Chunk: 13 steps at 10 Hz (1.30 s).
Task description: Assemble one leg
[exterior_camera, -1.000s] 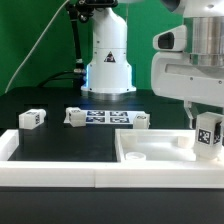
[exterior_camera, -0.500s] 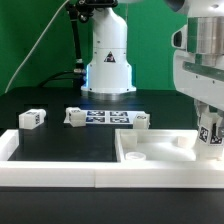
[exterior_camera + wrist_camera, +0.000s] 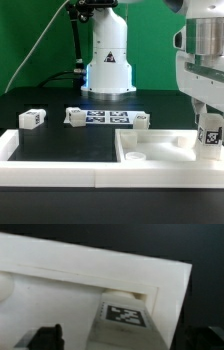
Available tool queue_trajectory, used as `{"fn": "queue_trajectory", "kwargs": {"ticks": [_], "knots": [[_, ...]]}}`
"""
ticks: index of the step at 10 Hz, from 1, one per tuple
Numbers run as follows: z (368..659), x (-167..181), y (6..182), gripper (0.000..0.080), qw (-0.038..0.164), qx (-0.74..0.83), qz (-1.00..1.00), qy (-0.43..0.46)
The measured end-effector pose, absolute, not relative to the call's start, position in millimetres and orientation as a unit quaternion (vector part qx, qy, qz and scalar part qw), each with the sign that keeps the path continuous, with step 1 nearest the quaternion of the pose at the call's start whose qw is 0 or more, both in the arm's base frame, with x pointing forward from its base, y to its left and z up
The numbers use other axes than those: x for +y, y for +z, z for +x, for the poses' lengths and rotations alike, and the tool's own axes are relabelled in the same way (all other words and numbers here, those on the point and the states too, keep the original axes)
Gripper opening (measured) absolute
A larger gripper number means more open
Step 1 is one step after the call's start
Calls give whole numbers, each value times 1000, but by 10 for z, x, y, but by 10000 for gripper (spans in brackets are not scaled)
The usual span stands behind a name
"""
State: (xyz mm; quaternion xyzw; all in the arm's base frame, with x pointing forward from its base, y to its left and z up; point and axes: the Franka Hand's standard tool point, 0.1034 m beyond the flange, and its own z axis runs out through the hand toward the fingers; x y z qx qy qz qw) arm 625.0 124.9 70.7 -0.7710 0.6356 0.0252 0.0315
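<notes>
We start between the fingers of the gripper (image 3: 207, 118). In the wrist view one dark finger (image 3: 45, 336) stands off to the side of the leg (image 3: 125, 314), with bare white surface showing between them. The other finger is only a dim shape at the opposite edge. We therefore read the jaws as apart, astride the leg and not pinching it. The exterior view cannot settle this, since there the finger overlaps the leg.

The leg stands upright, its tag sticker facing us, in the near corner of the panel (image 3: 150, 148) on the exterior view's right. Its rounded end is tucked against the raised rim. We cannot tell whether it is seated or screwed home. In our judgement this one leg is in its corner and what remains is to tighten or confirm it.

Further out, three more legs lie loose on the black table (image 3: 60, 140) beyond the panel. One (image 3: 32, 118) is far to the exterior view's left, and another (image 3: 75, 116) is just beside the marker board (image 3: 108, 117). The third (image 3: 141, 121) is near the panel's far rim. None of these is fitted.

The wrist hangs straight down over that corner with the fingers pointing at the panel. The hand comes in from the top of the exterior view's right, well apart from the arm's base (image 3: 108, 60) at the far middle.
</notes>
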Motion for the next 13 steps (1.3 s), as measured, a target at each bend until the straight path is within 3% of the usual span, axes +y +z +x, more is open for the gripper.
{"fn": "queue_trajectory", "kwargs": {"ticks": [5,12,13], "knots": [[6283,1238,728,649,36,407,-913,16],[6252,1212,740,649,15,47,-999,-4],[6253,1214,738,596,15,36,-999,-5]]}}
